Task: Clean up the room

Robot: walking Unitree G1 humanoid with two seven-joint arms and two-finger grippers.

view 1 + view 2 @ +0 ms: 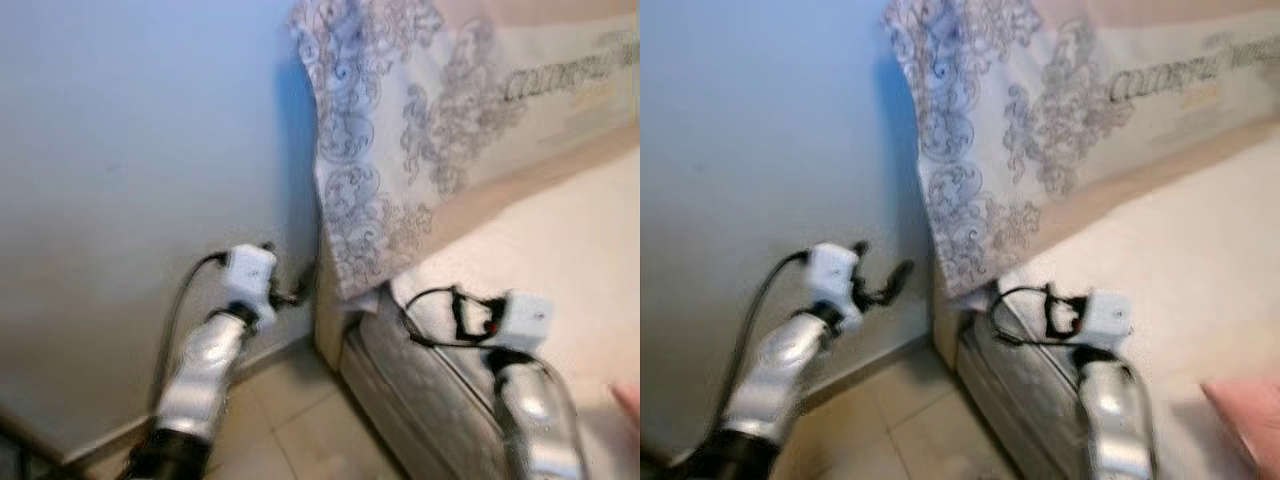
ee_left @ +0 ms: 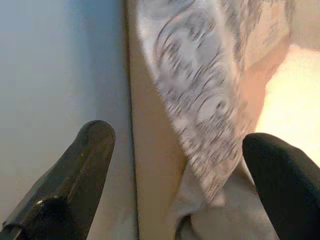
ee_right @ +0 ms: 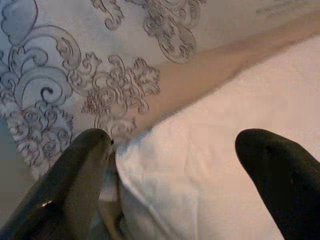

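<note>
A grey-and-white patterned cloth (image 1: 400,130) hangs over the beige headboard (image 2: 150,150) of a bed, its lower edge reaching the mattress corner. The white mattress (image 1: 550,230) stretches off to the right. My left gripper (image 1: 290,275) is open, raised in the gap between the wall and the bed's corner, and in the left wrist view the left gripper (image 2: 180,145) points at the headboard edge and the hanging cloth. My right gripper (image 1: 430,315) is open just above the mattress corner; in the right wrist view the right gripper (image 3: 175,150) straddles that corner, below the cloth's hem.
A pale blue wall (image 1: 130,150) stands close on the left. Beige floor tiles (image 1: 300,430) lie between the wall and the bed's patterned side (image 1: 400,390). A pink object (image 1: 1250,410) lies on the mattress at the lower right.
</note>
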